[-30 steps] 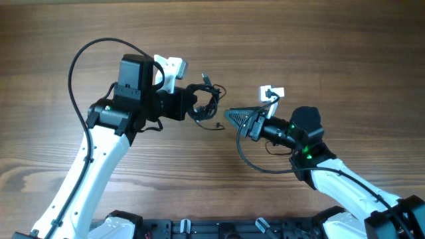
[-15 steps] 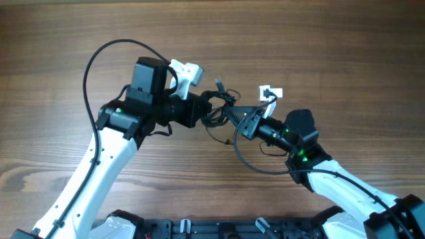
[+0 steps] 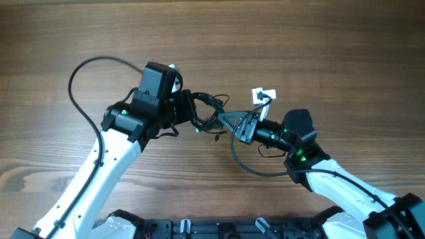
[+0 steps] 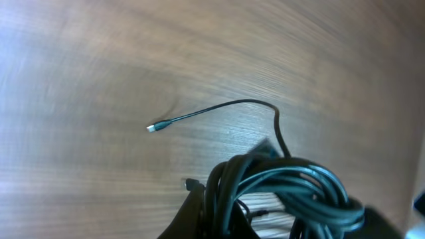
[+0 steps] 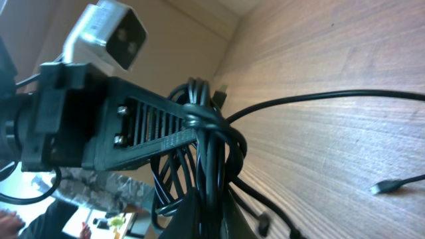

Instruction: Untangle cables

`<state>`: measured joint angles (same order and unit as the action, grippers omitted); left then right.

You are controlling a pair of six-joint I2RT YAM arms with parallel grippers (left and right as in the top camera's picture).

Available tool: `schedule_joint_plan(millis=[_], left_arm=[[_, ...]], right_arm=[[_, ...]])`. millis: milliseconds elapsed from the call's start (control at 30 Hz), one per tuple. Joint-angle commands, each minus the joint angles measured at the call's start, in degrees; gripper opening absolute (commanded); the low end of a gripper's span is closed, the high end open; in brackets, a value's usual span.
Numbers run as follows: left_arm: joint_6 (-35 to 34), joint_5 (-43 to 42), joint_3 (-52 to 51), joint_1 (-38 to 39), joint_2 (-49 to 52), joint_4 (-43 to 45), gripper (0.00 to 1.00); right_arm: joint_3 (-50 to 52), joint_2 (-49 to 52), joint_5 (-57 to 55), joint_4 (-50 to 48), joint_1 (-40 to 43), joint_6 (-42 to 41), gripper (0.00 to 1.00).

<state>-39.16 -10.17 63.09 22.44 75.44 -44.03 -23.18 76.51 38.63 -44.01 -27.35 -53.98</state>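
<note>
The cables (image 3: 204, 109) are a bunch of thin black cords held between my two grippers above the wooden table. My left gripper (image 3: 188, 106) is shut on the bunch from the left. My right gripper (image 3: 222, 121) is shut on it from the right. In the left wrist view the looped cables (image 4: 292, 189) pass through my left gripper (image 4: 219, 212), and one loose end with a small plug (image 4: 154, 127) hangs above the table. In the right wrist view the cables (image 5: 206, 143) run between the fingers of my right gripper (image 5: 212, 206), with a left finger (image 5: 139, 129) close behind.
The thick arm wire of the left arm (image 3: 86, 73) loops out to the left. The right arm's wire (image 3: 246, 162) curves below its gripper. The wooden table (image 3: 332, 40) spreads all around. A second plug end (image 5: 385, 187) hangs above the table.
My right gripper moved left to the bunch and closed on it. My left arm shifted right, then back a little, and turned with the bunch in its jaws.
</note>
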Motion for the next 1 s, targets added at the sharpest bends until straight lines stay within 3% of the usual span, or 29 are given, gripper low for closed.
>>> schedule_joint_plan(millis=[0,100,167,433,500,533,667,700,800,967], left_arm=[[-21.9,19.3,0.6,-6.6,-0.6,-1.8,0.04],[-30.5,19.3,0.6,-8.1,-0.6,-3.0,0.04],[-32.3,19.3,0.6,-9.0,-0.6,-3.0,0.04],[-31.2,19.9,0.6,-13.7,-0.6,-5.0,0.04],[-23.8,17.0,0.6,-13.5,-0.6,-3.0,0.04],[-16.3,13.4,0.6,-13.2,-0.6,-0.5,0.04],[8.0,-1.3,0.6,-11.5,-0.6,5.3,0.04],[11.0,-3.0,0.6,-11.1,-0.6,5.3,0.04],[15.3,-3.9,0.6,-9.2,-0.6,4.3,0.04],[15.4,-3.9,0.6,-5.8,-0.6,4.3,0.04]], right_arm=[[0.6,0.2,4.5,0.4,0.5,0.0,0.05],[0.6,0.2,4.5,3.5,0.5,-0.1,0.05],[0.6,0.2,5.6,5.1,0.5,0.0,0.05],[0.7,0.2,2.8,2.8,1.3,0.2,0.04],[0.7,0.2,0.4,2.8,1.3,-0.1,0.05],[0.7,0.2,-0.6,2.8,1.3,0.0,0.10],[0.7,0.2,-5.0,2.8,1.3,6.7,0.46],[0.7,0.2,-5.6,2.7,1.3,7.6,0.51],[0.7,0.2,-6.9,2.6,1.3,7.6,0.59],[0.7,0.2,-7.8,2.6,1.3,7.8,0.59]])
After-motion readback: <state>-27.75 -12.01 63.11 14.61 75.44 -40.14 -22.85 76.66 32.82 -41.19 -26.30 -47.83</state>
